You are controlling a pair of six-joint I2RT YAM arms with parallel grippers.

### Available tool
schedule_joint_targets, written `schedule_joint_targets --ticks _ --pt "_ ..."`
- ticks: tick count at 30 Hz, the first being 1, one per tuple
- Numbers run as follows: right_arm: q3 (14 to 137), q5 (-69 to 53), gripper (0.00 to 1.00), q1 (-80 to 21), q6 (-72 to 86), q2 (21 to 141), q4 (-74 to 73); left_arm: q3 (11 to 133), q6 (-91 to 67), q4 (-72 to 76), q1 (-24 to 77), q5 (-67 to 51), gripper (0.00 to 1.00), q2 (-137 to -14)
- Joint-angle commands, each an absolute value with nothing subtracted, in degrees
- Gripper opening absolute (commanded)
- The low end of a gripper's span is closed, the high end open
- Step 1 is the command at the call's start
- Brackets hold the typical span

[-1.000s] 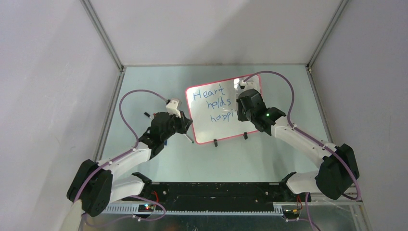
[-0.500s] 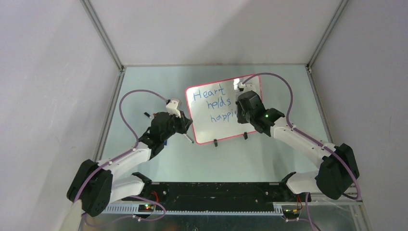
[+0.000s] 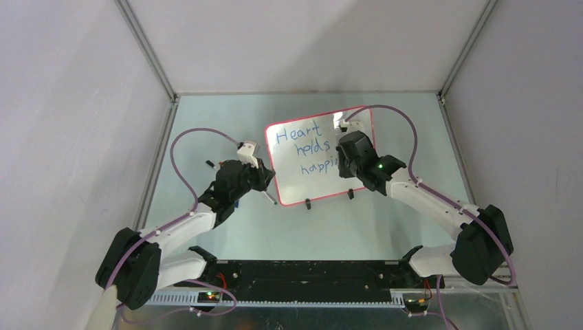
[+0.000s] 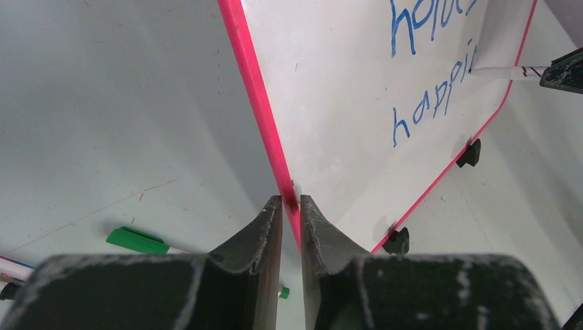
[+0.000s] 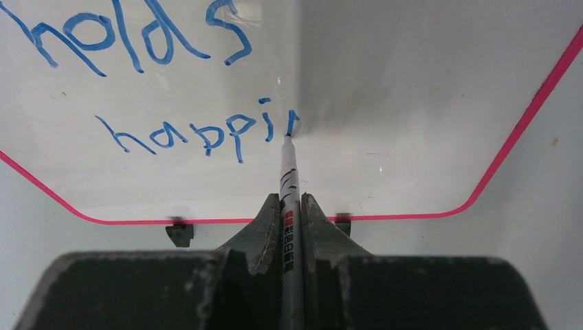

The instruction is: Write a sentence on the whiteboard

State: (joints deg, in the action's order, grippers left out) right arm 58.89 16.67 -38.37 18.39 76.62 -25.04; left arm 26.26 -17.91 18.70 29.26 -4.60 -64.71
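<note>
Now one board [image 3: 297,187] stands on the worktop [image 3: 206,137], about midway between the left and right edges and nearer the far edge than the near one. It tilts back on two black feet [image 5: 180,234], both along its lower red rim. The sentence [image 3: 306,148] runs in blue over three lines: "Heart", "holds", and an unfinished "happi" with one more short stroke begun after it.

Two claws are at the board. The left claw [image 4: 291,203] is clamped on the red frame at the board's left side, one finger on the front and one behind. The right claw [image 5: 291,201] is closed on one white marker [image 5: 289,168], whose tip touches the board at the end of the third line.

More pens lie on the worktop toward its left edge: a green marker [image 4: 136,240] just beside the left claw, and others, mostly cut off in the left wrist view.
</note>
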Motion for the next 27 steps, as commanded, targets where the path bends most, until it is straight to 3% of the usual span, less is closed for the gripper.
schedule_joint_targets --ticks 1,27 --pt "58.8 17.1 0.0 -38.0 18.2 75.8 -23.0 26.9 -16.5 19.7 29.5 -4.1 0.2 -63.4" --pt "63.3 16.3 0.0 -36.4 17.4 78.2 -22.6 26.9 -16.5 19.6 29.5 -4.1 0.2 -63.4"
